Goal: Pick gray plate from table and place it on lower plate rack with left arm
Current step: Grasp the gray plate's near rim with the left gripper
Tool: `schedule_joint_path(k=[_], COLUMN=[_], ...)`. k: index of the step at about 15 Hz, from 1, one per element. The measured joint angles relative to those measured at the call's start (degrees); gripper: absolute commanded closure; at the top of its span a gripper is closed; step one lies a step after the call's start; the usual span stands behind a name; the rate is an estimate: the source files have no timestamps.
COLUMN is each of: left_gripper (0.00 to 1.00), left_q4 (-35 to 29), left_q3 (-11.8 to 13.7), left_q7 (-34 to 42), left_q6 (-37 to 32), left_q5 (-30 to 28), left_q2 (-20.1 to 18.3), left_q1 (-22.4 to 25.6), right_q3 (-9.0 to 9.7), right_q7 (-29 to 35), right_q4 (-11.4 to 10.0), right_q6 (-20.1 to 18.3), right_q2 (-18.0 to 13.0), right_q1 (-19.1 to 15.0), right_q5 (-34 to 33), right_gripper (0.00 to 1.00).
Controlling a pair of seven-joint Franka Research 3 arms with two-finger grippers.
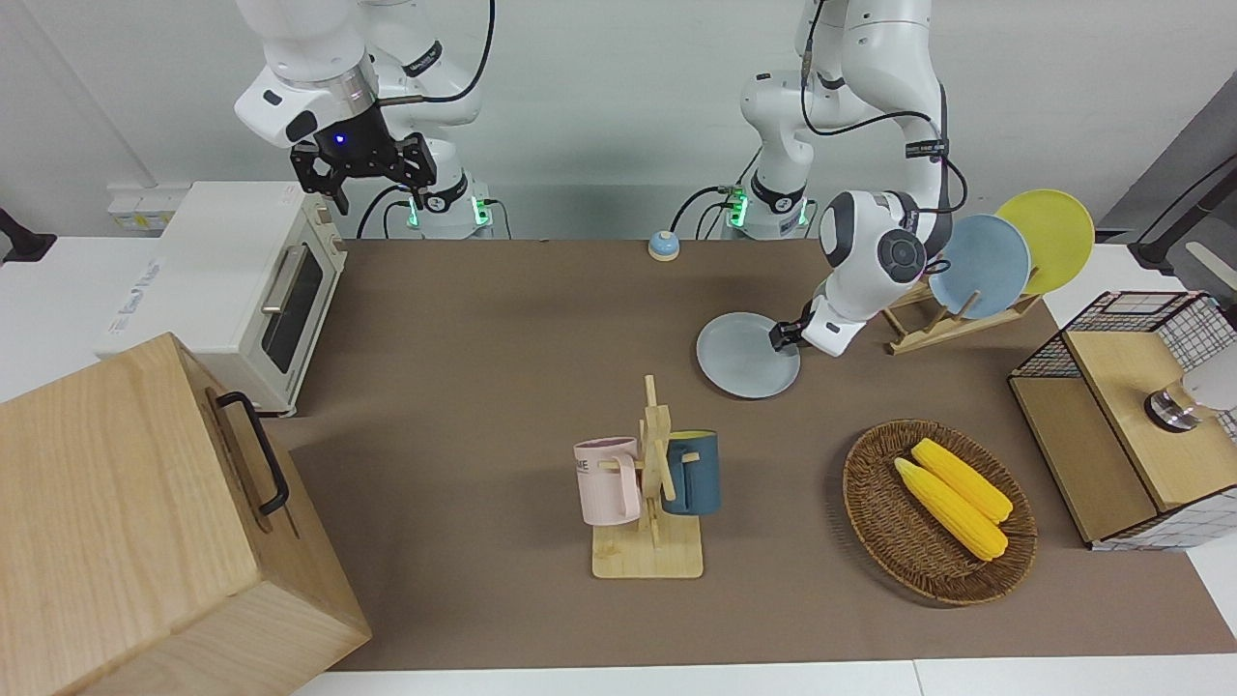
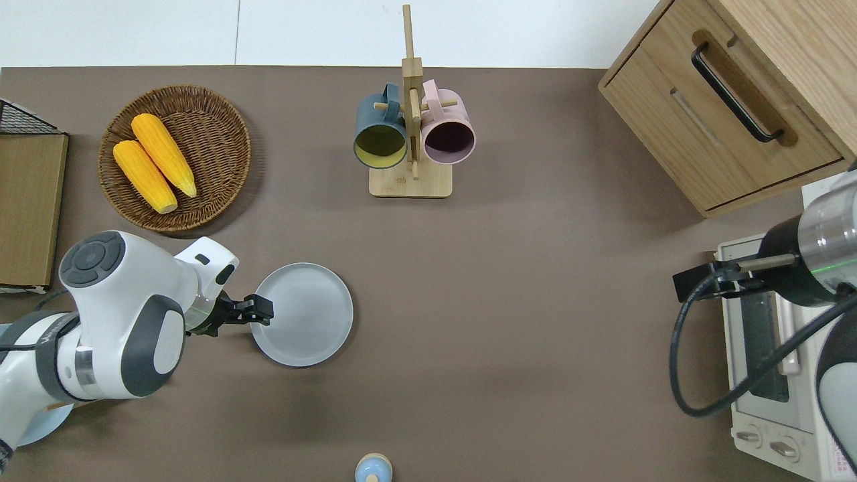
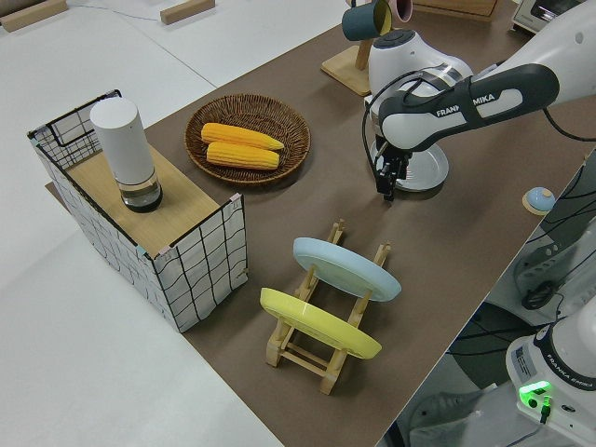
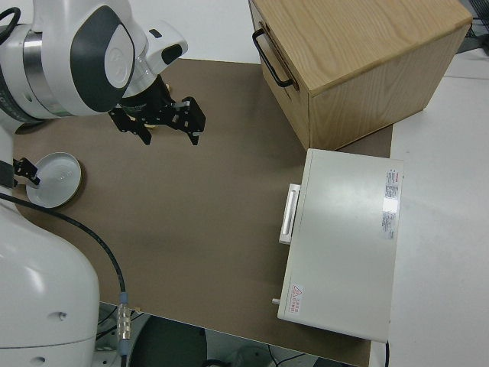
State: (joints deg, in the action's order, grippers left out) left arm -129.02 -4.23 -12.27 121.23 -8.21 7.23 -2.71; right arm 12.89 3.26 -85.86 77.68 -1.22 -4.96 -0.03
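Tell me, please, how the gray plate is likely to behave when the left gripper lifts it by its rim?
The gray plate looks rigid and smooth, so it should keep its shape but might slip in the fingers. The left gripper sits at one edge, so the free side would probably sag or swing. Lying flat on the table, it seems unlikely to roll.

Colours on the brown bench [image 2: 535, 301]

The gray plate [image 2: 304, 314] is pale gray with a bluish tint; the rack [image 1: 933, 324] of light wood bears one blue plate [image 1: 986, 266] and one yellow plate [image 1: 1053, 237]. Yellow corn [image 2: 154, 161] fills a dark woven basket [image 2: 221, 120]. The left hand [image 2: 260, 310] is black.
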Motion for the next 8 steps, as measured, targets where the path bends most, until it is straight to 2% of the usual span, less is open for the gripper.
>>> schedule_joint_path(k=[1,2,8], left_gripper=[0.97,1.0,1.0], left_q4=[0.0,0.0,0.5], left_q3=[0.0,0.0,-0.1], left_q7=[-0.7,-1.1,-1.5], left_q6=[0.1,0.2,-0.1], left_q5=[0.0,0.0,-0.4], left_q2=[0.0,0.0,-0.6], left_q1=[0.0,0.0,0.0], right_q3=[0.0,0.0,0.0], right_q7=[0.0,0.0,0.0], right_q4=[0.0,0.0,0.0], right_q6=[0.0,0.0,0.0], right_q2=[0.0,0.0,0.0], right_q1=[0.0,0.0,0.0], right_q5=[0.0,0.0,0.0], right_gripper=[0.013,0.011,0.011])
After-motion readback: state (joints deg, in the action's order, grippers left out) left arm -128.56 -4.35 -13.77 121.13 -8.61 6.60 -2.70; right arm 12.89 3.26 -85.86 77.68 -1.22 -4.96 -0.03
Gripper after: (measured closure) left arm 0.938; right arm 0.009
